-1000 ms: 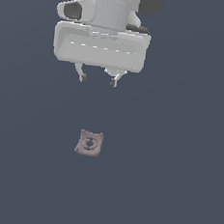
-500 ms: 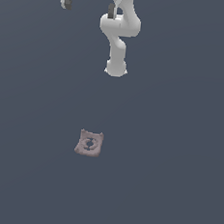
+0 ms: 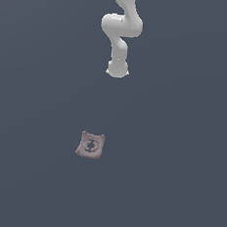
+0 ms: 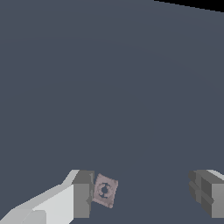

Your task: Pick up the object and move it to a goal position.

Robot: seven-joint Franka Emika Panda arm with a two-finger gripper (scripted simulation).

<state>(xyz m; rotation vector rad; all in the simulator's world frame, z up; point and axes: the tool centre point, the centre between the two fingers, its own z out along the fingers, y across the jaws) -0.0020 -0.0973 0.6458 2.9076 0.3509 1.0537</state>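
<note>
On the dark grey surface (image 3: 178, 180) in the exterior view, the object (image 3: 90, 145) lies flat and alone, a pinkish-brown square with a ringed hole, well apart from the white arm (image 3: 121, 30) that reaches in from the top edge; the end effector is outside this picture. The wrist view adds what is missing there: the end effector (image 4: 142, 197) spread wide and holding nothing, with the object just beside one grey fingertip (image 4: 83, 194) and nothing blocking it.

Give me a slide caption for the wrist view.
Open gripper above the floor, the pinkish-brown square object lying beside one finger.
</note>
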